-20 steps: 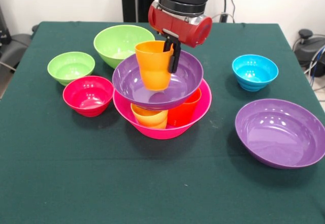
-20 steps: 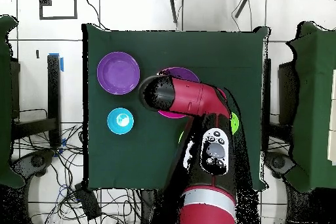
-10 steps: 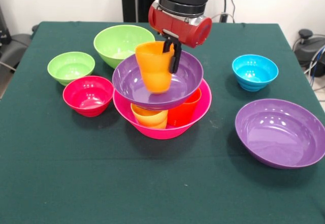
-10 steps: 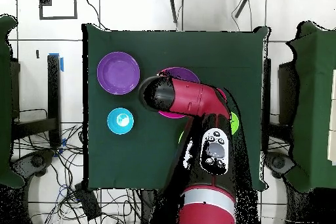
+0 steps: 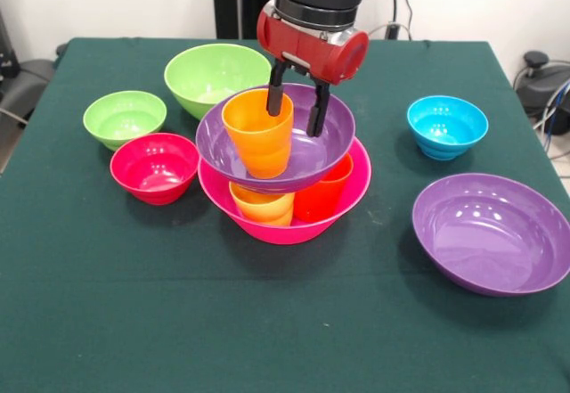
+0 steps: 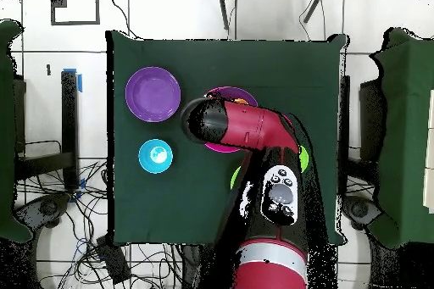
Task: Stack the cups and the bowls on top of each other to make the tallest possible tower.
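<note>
Green-clothed worktop [image 5: 134, 322], as I log it: the tower [image 5: 283, 175] stands mid-table, a hot-pink bowl [image 5: 283, 225] holding a yellow-orange cup [image 5: 261, 206] and a red-orange cup [image 5: 322, 193], a purple bowl [image 5: 303, 157] resting on them, an orange cup [image 5: 258, 133] upright inside it. My hand [image 5: 297, 108] hangs open just above, gripping nothing. Unstacked, all empty, I judge: second purple bowl [image 5: 492, 233], large green bowl [image 5: 210, 74], red bowl [image 5: 155, 167], small green bowl [image 5: 125, 118], blue bowl [image 5: 447, 126].

arm [image 6: 246, 129] covers tower [image 6: 230, 97] | purple bowl [image 6: 153, 94] | blue bowl [image 6: 156, 156]
</note>
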